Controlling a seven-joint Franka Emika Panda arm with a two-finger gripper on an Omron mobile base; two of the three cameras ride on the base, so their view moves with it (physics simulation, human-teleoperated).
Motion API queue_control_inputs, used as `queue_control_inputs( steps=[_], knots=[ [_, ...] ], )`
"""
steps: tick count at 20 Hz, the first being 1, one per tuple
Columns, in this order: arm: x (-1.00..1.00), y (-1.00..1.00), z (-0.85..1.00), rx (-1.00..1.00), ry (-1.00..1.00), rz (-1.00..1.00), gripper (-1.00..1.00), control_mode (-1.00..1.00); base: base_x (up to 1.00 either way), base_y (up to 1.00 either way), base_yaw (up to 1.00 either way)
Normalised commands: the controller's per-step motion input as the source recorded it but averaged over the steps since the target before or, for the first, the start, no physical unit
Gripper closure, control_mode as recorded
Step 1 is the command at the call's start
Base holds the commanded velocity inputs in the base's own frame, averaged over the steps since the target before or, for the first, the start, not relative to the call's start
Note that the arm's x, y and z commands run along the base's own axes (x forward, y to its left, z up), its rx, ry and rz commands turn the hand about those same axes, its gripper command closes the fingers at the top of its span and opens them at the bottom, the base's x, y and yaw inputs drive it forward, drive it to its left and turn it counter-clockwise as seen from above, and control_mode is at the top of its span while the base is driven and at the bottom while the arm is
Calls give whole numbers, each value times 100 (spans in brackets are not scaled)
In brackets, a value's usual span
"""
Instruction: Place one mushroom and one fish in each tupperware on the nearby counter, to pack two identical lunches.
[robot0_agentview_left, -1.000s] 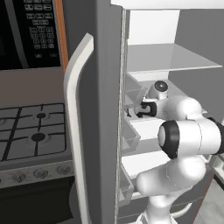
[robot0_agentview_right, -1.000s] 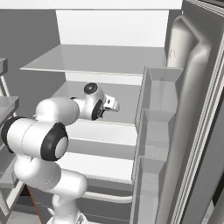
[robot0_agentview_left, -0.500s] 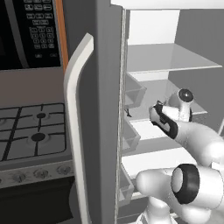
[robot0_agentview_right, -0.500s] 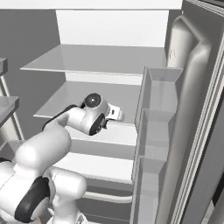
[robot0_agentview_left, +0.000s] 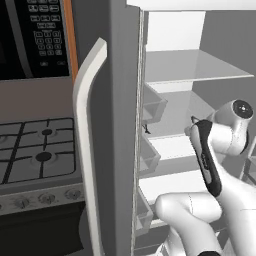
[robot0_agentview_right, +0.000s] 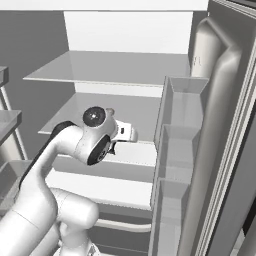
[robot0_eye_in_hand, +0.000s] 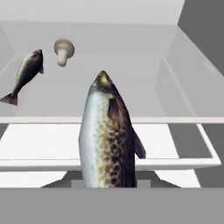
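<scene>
One speckled fish (robot0_eye_in_hand: 109, 135) stands nose-up in the hand (robot0_agentview_right: 114, 147), pinched near its tail inside the open fridge. Farther back on the fridge shelf (robot0_eye_in_hand: 144, 87) lie a second fish (robot0_eye_in_hand: 25, 75) and a mushroom (robot0_eye_in_hand: 63, 50), just apart from each other. Gripped so low, the long body could pivot or slip free on the swing out, or clip the door bins (robot0_agentview_right: 175, 165).

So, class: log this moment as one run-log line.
tool: shut on fish | site: fridge shelf | left there: second fish, mushroom
</scene>
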Motion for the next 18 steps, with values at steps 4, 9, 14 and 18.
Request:
queue_control_inputs(
  steps=[4, 9, 14, 18],
  knots=[
    [-100, 26, 81, -8, 10, 10, 100, -100, 0, 0, 0],
    [-100, 25, 63, -6, 1, 8, 100, -100, 0, 0, 0],
    [-100, 14, 15, -3, -10, 9, 100, -100, 0, 0, 0],
    [-94, 10, 5, -2, -16, 7, 100, -100, 0, 0, 0]
  ],
)
